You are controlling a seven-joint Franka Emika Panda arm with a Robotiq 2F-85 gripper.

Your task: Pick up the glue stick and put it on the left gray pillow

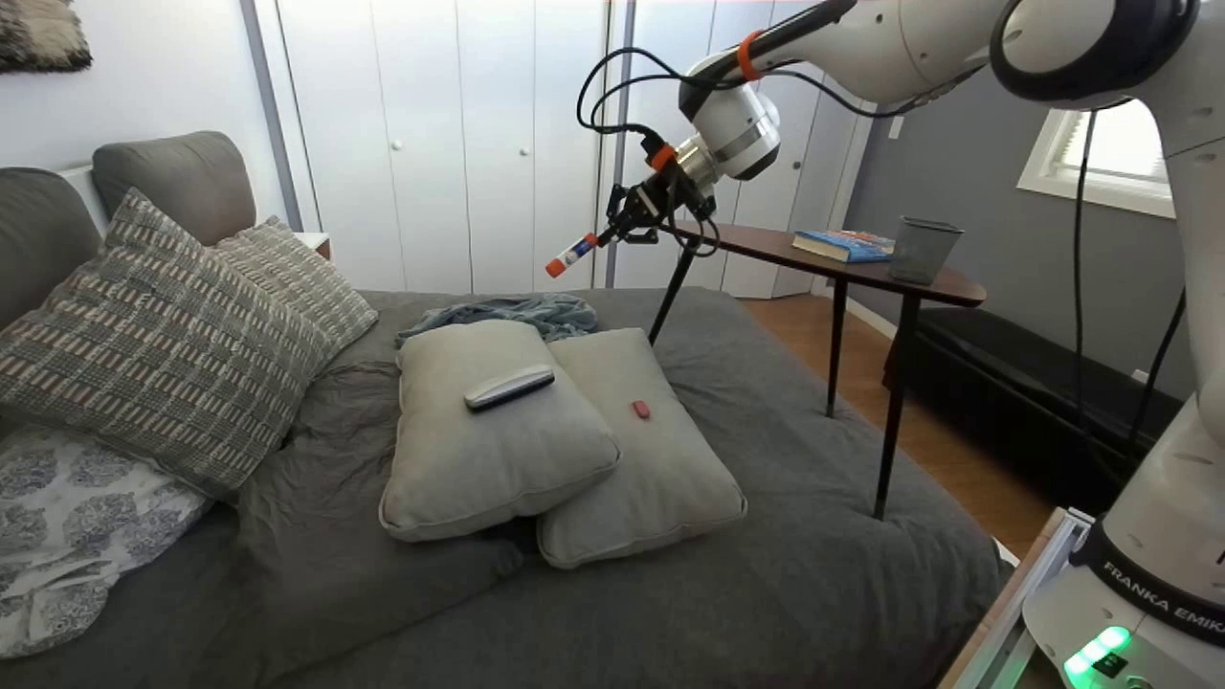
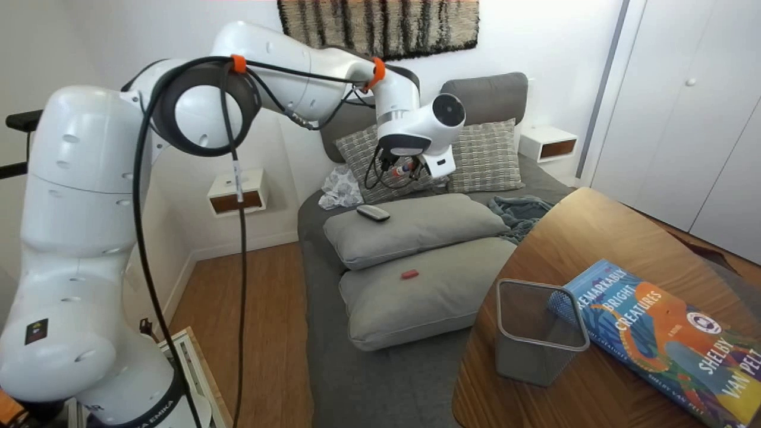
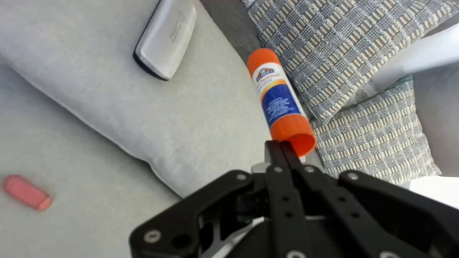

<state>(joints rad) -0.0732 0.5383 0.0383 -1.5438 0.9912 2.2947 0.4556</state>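
Note:
The glue stick (image 1: 572,255), orange-ended with a white and blue label, is held in the air above the bed. It also shows in an exterior view (image 2: 404,170) and in the wrist view (image 3: 278,98). My gripper (image 3: 281,145) is shut, its fingertips pinching the rim of the stick's hollow orange end; the stick points away from it. In an exterior view my gripper (image 1: 603,237) is well above pillow height. The left gray pillow (image 1: 459,459) overlaps its plain twin (image 1: 651,478). It also shows in an exterior view (image 2: 428,226) and in the wrist view (image 3: 200,111).
A gray-and-dark bar (image 1: 510,387) lies on the left gray pillow. A small red piece (image 1: 641,410) lies on the twin. Cross-hatched pillows (image 1: 163,354) lean at the headboard. A wooden table (image 2: 535,249) holds a book (image 2: 666,339) and a mesh cup (image 2: 535,351).

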